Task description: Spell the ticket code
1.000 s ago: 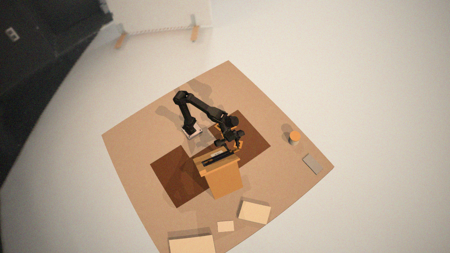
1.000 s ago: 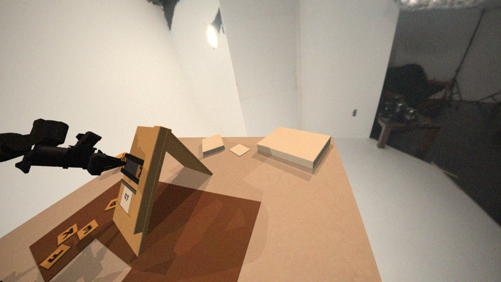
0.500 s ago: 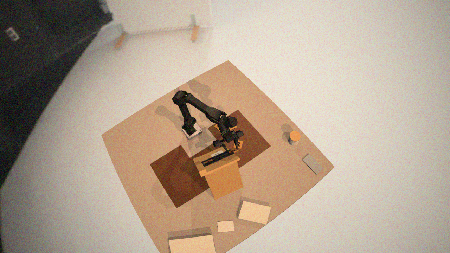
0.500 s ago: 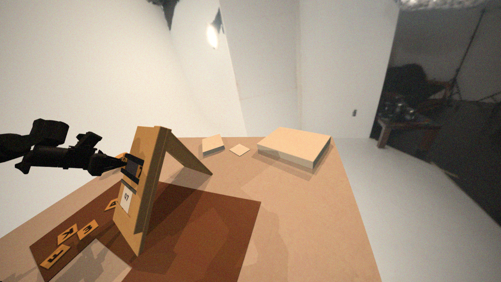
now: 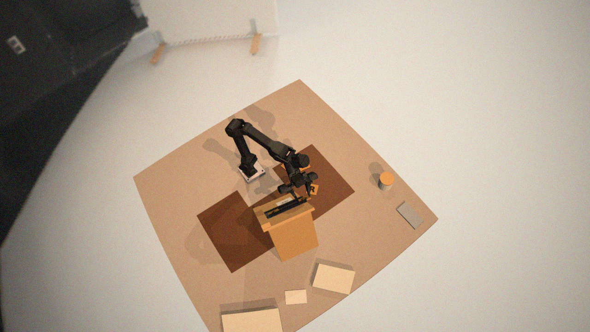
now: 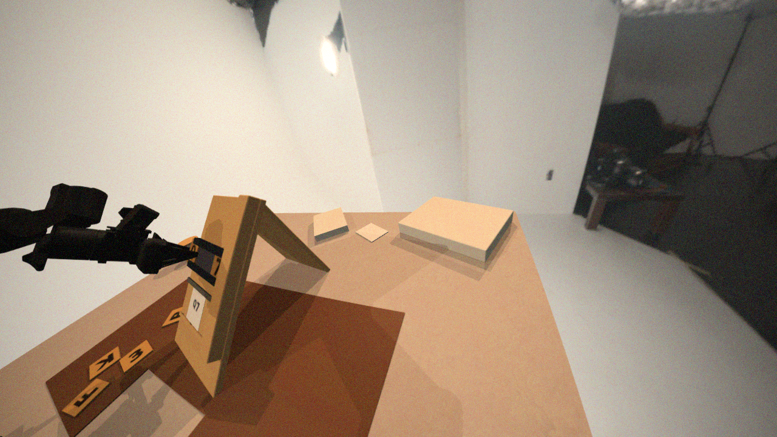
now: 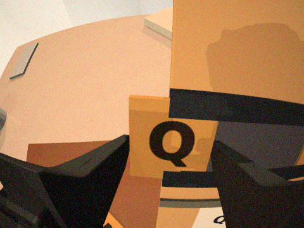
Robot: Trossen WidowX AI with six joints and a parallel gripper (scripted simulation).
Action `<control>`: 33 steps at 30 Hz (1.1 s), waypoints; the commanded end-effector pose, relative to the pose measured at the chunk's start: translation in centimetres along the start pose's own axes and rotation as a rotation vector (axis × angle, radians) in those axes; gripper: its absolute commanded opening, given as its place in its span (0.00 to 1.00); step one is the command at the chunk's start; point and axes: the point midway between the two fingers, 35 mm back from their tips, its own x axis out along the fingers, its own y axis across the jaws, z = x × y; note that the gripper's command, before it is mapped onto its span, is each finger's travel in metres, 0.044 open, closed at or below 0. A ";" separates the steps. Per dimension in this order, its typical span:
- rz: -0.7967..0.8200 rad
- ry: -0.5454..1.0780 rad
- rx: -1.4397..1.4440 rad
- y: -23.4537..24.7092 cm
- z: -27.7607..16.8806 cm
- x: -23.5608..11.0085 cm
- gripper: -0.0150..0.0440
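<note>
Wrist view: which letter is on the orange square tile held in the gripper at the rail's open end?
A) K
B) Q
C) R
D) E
B: the orange square tile between the black gripper fingers bears a black Q, its right edge entering the dark letter rail on the board.

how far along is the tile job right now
Done: a 7 tile already sits in the letter rail, matching the ticket, which reads Q7. In hand: the claw is shut on the Q tile, whose right edge has entered the rail's open end. Left: push Q home against the 7 and let go. Spare tiles lie on the mat.
</note>
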 end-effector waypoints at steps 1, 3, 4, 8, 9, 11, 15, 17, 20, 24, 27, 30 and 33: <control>0.002 0.002 -0.006 -0.3 -0.1 0.0 0.25; 0.002 0.002 -0.006 -0.4 -0.1 0.0 0.25; 0.002 0.002 -0.006 -0.4 -0.1 0.0 0.25; 0.002 0.002 -0.006 -0.6 -0.1 0.0 0.25; 0.002 0.002 -0.006 -0.7 -0.1 0.0 0.25; 0.001 0.002 -0.006 -0.8 -0.1 0.0 0.25; 0.001 0.002 -0.006 -1.0 -0.1 0.0 0.25; 0.001 0.002 -0.006 -1.1 -0.1 0.0 0.25; 0.001 0.002 -0.006 -1.2 -0.1 0.0 0.25; 0.001 0.002 -0.007 -1.4 -0.1 0.0 0.25; 0.001 0.002 -0.007 -1.4 -0.1 0.0 0.25; 0.001 0.002 -0.007 -1.5 -0.1 0.0 0.25; 0.001 0.002 -0.007 -1.6 -0.1 0.0 0.25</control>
